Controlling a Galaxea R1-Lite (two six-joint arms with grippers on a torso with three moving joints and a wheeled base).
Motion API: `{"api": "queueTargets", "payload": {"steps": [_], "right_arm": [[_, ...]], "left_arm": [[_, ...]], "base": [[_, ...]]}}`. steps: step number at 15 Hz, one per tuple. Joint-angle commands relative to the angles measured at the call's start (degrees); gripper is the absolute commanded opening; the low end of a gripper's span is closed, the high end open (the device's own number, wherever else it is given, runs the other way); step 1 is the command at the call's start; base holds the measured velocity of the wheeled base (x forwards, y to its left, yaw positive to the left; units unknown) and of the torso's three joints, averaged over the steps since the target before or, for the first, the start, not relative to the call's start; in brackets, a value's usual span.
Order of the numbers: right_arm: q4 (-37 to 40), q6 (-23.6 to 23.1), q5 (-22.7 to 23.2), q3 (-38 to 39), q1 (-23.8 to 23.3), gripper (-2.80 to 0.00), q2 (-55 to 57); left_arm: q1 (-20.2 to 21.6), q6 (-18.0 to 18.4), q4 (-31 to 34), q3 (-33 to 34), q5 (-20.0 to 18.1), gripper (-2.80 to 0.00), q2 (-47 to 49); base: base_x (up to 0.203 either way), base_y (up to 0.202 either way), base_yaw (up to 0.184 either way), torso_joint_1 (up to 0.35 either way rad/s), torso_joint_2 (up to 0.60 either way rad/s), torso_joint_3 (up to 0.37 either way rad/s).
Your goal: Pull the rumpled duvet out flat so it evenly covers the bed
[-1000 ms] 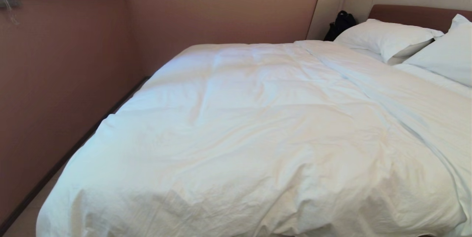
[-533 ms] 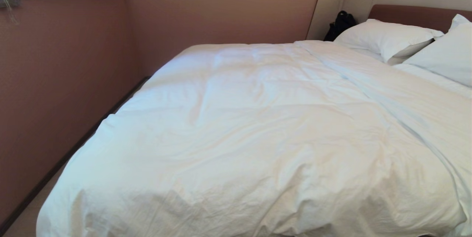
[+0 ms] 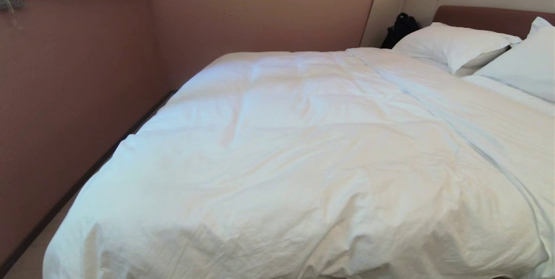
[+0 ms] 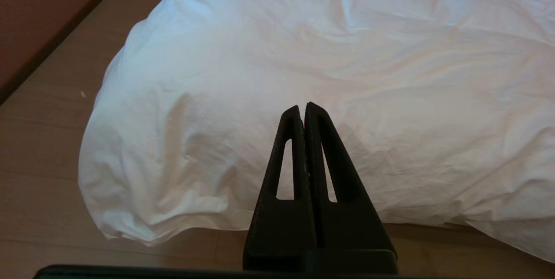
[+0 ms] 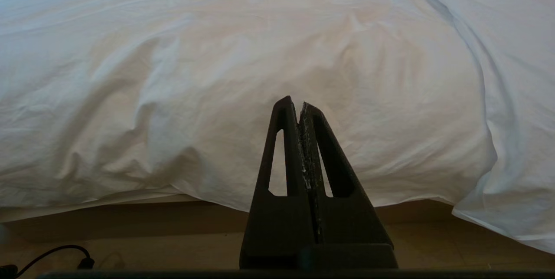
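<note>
Duvet (image 3: 303, 162): white, puffy, softly creased, draping bed (image 3: 490, 16). Left gripper (image 4: 302, 107), right gripper (image 5: 300, 102): black tapered fingers pressed together, empty.

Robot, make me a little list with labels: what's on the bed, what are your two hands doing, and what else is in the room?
duvet: white, puffy, creased; spread over most of the bed, hanging over the foot end
pillows: white, at the head end, uncovered
headboard: brown, in a beige surround
left gripper: shut, holding nothing, pointing at the duvet's hanging corner, above the wooden floor
right gripper: shut, holding nothing, facing the duvet's foot edge
black bag: beside the pillows, against the surround
black cable: on the floor
</note>
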Motion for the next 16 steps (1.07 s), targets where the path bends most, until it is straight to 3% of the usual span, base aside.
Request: {"api": "queueTargets", "payload": {"steps": [1,4,6,9,11,14,16], "right_arm": [[0.0,0.0,0.0,0.0,0.0,-2.8,0.0],[0.0,0.1,0.0,0.0,0.0,-2.8,0.0],[0.0,0.0,0.0,0.0,0.0,-2.8,0.0],[0.0,0.0,0.0,0.0,0.0,-2.8,0.0],[0.0,0.0,0.0,0.0,0.0,-2.8,0.0],[0.0,0.0,0.0,0.0,0.0,-2.8,0.0],[0.0,0.0,0.0,0.0,0.0,-2.8,0.0]], "left_arm": [[-1.1,1.1,0.0,0.6,1.1,-2.8,-1.8],[-5.0,5.6,-0.9,1.8,7.0,-2.8,-3.3],[-5.4,5.9,-1.3,1.8,7.2,-2.8,-3.3],[-11.0,6.2,-1.6,1.8,9.0,-2.8,-3.1],[-12.6,6.7,-5.3,3.2,9.6,-2.8,-3.0],[-16.5,9.8,-9.4,5.7,9.6,-2.8,-2.7],[-20.1,10.4,-9.8,6.2,11.8,-2.8,-2.8]], "base": [[0.0,0.0,0.0,0.0,0.0,0.0],[0.0,0.0,0.0,0.0,0.0,0.0],[0.0,0.0,0.0,0.0,0.0,0.0],[0.0,0.0,0.0,0.0,0.0,0.0],[0.0,0.0,0.0,0.0,0.0,0.0],[0.0,0.0,0.0,0.0,0.0,0.0],[0.0,0.0,0.0,0.0,0.0,0.0]]}}
